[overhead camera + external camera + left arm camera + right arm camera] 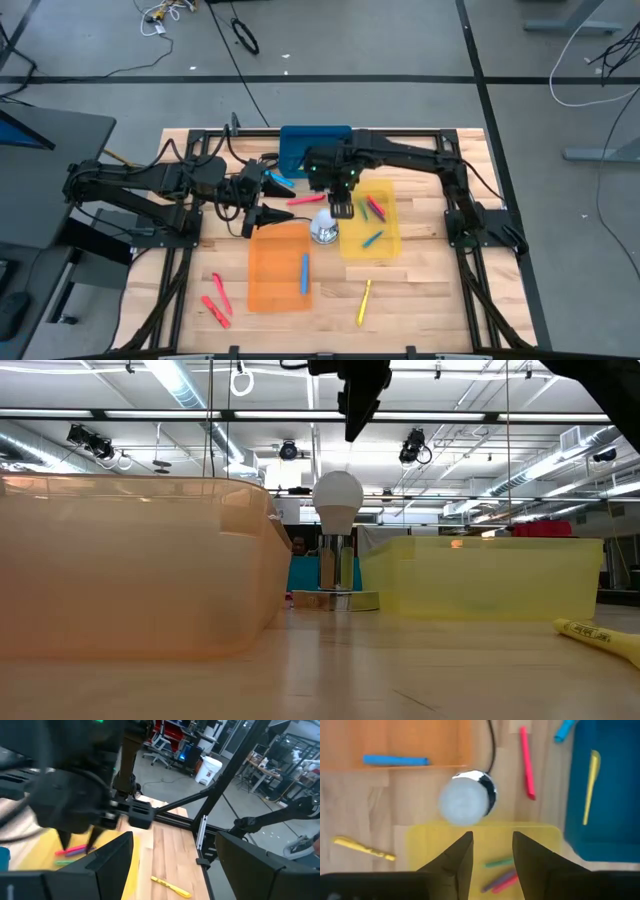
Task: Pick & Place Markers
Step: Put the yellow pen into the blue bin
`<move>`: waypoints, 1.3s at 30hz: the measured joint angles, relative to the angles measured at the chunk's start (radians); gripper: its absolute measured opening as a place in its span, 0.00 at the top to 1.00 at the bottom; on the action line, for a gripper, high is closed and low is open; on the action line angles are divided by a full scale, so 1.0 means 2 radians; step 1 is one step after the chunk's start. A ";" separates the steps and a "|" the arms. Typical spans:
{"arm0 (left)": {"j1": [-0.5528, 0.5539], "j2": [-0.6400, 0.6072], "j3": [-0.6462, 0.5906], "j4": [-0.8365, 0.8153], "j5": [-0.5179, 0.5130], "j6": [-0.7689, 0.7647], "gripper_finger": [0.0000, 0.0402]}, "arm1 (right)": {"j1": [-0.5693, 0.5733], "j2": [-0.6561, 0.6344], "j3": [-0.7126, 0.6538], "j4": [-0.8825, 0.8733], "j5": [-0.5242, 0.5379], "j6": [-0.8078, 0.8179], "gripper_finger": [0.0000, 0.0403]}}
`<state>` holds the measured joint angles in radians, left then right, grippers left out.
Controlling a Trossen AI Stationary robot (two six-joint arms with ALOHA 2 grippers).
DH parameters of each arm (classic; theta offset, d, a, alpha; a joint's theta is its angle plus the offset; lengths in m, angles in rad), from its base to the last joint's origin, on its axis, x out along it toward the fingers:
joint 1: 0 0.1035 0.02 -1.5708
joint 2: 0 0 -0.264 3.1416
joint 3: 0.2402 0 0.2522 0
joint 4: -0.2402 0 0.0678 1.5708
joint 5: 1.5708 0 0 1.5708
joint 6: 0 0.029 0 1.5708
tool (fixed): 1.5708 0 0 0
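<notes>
Right pincer (492, 862): fingers parted, holding nothing, hanging above the yellow tray (385, 243). Green, purple and red markers (501, 875) lie in that tray directly beneath. Left pincer (268, 198): open, empty, near the blue tray (300, 145).

Right end effector (491, 851) pointing down, fingers parted, empty; left end effector (262, 200) (mid-table) spread, empty.

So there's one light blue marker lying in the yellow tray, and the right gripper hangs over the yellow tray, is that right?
Yes. One light blue marker lies in the yellow tray, as the high view shows. The right gripper does hang over the yellow tray.
</notes>
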<state>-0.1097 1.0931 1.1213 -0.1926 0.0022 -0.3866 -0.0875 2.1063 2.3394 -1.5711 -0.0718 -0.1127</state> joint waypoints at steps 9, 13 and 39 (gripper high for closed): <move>0.000 0.000 0.000 0.000 0.003 -0.013 0.29 | 0.052 0.000 0.000 0.000 0.000 0.015 0.66; -0.004 0.000 0.000 0.005 0.023 -0.024 0.29 | 0.073 0.000 0.000 0.000 0.000 0.026 0.66; -0.004 -0.034 0.000 0.014 0.233 -0.129 0.29 | 0.205 0.001 0.000 0.000 -0.039 0.044 0.66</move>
<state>-0.1169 1.0243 1.1215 -0.1652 0.4673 -0.6449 0.3230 2.1078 2.3390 -1.5719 -0.1501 -0.0254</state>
